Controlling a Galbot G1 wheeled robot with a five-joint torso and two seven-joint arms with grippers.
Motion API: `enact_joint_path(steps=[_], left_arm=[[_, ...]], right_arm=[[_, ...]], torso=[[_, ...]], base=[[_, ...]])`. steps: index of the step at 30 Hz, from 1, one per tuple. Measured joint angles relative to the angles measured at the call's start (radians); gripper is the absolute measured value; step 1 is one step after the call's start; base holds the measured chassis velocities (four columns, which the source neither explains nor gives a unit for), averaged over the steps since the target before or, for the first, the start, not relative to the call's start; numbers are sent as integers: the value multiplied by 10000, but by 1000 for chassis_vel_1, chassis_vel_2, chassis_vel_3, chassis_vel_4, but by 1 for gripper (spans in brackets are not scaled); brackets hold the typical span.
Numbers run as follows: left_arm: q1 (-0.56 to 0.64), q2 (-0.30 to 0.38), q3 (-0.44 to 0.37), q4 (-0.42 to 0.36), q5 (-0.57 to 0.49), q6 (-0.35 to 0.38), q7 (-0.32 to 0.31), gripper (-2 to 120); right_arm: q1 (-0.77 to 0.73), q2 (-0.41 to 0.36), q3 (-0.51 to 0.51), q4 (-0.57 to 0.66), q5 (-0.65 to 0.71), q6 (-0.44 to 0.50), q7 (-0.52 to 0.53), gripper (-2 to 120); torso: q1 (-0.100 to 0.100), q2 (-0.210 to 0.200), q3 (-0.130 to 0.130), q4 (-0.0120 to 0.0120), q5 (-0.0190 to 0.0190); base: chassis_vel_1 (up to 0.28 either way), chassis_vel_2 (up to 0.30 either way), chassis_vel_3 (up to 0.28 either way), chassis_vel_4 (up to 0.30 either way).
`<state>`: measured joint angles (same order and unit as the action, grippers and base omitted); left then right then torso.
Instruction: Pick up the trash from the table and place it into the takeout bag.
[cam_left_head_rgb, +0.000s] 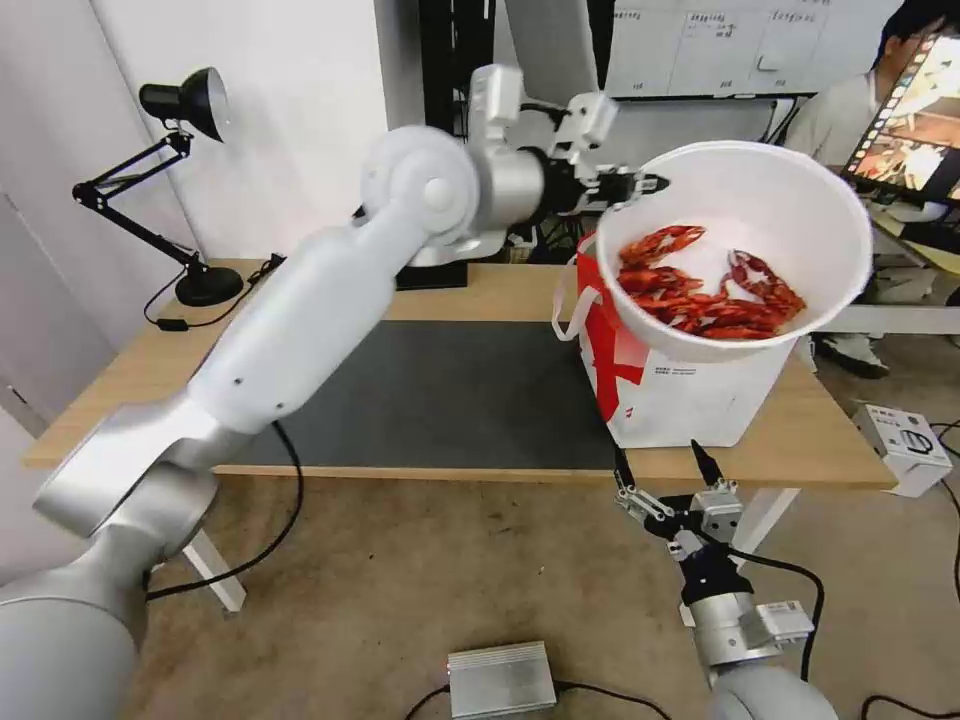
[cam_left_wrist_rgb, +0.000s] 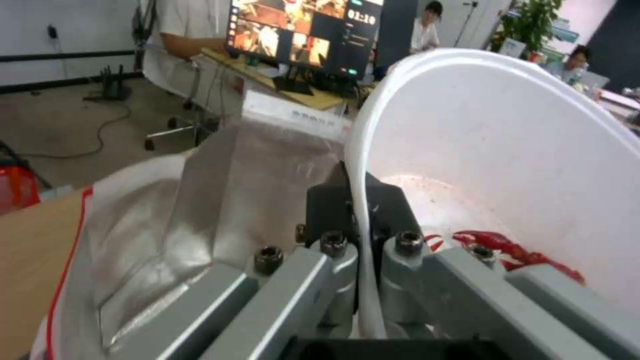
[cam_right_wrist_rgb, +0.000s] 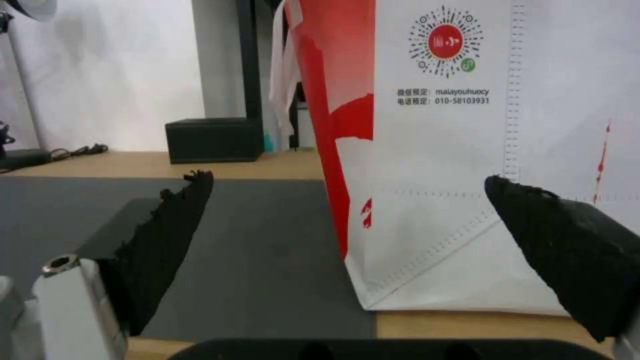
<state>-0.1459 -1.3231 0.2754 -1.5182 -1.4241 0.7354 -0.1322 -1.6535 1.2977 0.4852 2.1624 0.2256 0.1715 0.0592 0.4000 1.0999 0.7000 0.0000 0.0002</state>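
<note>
The white round bowl (cam_left_head_rgb: 760, 210) with red crayfish shells (cam_left_head_rgb: 700, 290) hangs tilted above the takeout bag (cam_left_head_rgb: 690, 395), its opening facing me. My left gripper (cam_left_head_rgb: 640, 186) is shut on the bowl's rim at its left side. The left wrist view has the rim (cam_left_wrist_rgb: 363, 210) pinched between the fingers, with the bag's silver foil lining (cam_left_wrist_rgb: 200, 200) below. The white bag with its red panel (cam_right_wrist_rgb: 340, 100) stands at the right end of the table (cam_left_head_rgb: 120, 380). My right gripper (cam_left_head_rgb: 665, 462) stands open and empty just in front of the table's front edge, facing the bag.
A black desk lamp (cam_left_head_rgb: 180, 110) stands at the table's back left, and a small black box (cam_right_wrist_rgb: 213, 140) behind the dark grey mat (cam_left_head_rgb: 440, 390). A silver box (cam_left_head_rgb: 500, 678) lies on the floor in front. A white box (cam_left_head_rgb: 905, 440) sits on the floor at right.
</note>
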Motion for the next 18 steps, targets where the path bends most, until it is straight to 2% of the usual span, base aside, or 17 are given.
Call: enact_joint_path(steps=[2,4,7,8,11,15,18], left_arm=[[-141,-457,7,584,49,-13,-292,0],[-160,-621,-4,775,54,-41,-408,0],[-185,-1316,-108,1492,101,-297,-955,0],[-185,-1316,-108,1492,101,-297,-955,0],[-179,-1976,-314,2134,329,-533,-1218,0],[-180,-2319,-456,2475,393,-724,-1478,0],[-291,-2757,-649,2978,249,-1239,-2149,0]], right_arm=[[0,0,0,0,0,0,0,100],[0,0,0,0,0,0,0,100],[0,0,0,0,0,0,0,100],[0,0,0,0,0,0,0,100],[0,0,0,0,0,0,0,100],[0,0,0,0,0,0,0,100],[0,0,0,0,0,0,0,100]], torso=[[0,0,0,1,0],[0,0,1,0,-1],[0,0,1,-1,0],[0,0,1,-1,0],[0,1,0,0,-1],[0,1,0,-1,0],[0,1,0,-2,-1]], base=[[0,0,0,0],[0,0,0,0],[0,0,0,0],[0,0,0,0],[0,0,0,0],[0,0,0,0],[0,0,0,0]])
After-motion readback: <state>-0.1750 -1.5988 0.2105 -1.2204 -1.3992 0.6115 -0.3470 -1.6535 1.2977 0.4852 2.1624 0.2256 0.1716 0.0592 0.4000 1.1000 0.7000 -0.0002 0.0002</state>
